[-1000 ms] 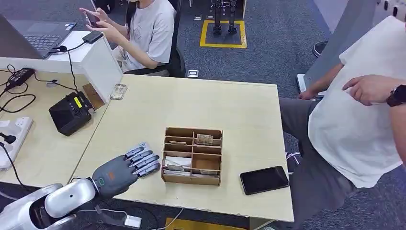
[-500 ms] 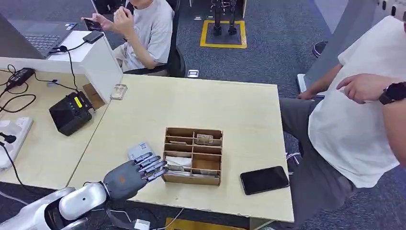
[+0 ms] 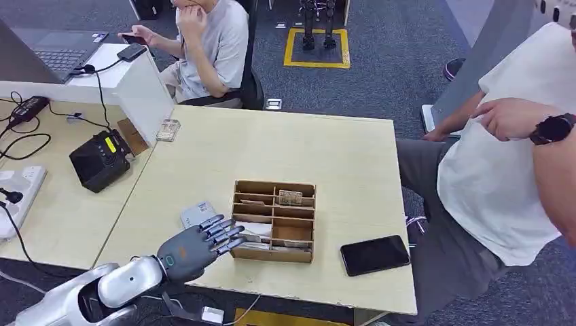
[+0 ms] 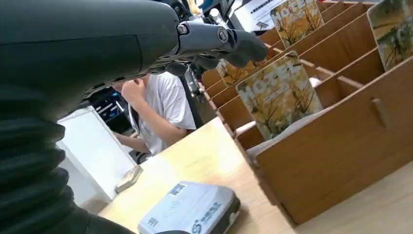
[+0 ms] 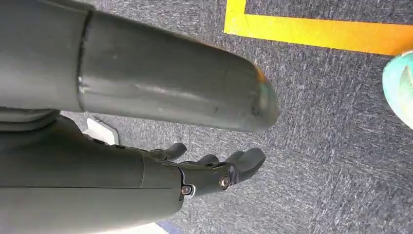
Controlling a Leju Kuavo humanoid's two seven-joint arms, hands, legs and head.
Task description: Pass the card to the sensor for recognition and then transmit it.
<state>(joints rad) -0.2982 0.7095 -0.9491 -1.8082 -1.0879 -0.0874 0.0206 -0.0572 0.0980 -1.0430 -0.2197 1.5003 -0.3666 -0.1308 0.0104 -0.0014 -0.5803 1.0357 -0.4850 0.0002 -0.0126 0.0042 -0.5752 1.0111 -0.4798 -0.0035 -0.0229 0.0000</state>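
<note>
A wooden divided box (image 3: 274,221) stands near the table's front edge, with cards upright in several compartments. One yellow-patterned card (image 4: 278,95) sits in the compartment nearest my left hand; another card (image 3: 291,197) is at the back of the box. My left hand (image 3: 197,248) hovers at the box's left front corner, fingers (image 4: 234,44) stretched out over it, holding nothing. A small grey sensor (image 3: 197,212) lies flat on the table just behind that hand, the same sensor (image 4: 192,209) showing close up in the left wrist view. My right hand (image 5: 214,170) hangs over the carpet, fingers apart and empty.
A black phone (image 3: 375,255) lies to the right of the box. A black device (image 3: 100,161) and cables sit on the neighbouring desk at left. One person in white (image 3: 516,170) sits close at the table's right edge; another person (image 3: 210,47) sits behind the table.
My left hand has slid to the right, off the grey sensor and up to the box's left front corner. The sensor is now uncovered.
</note>
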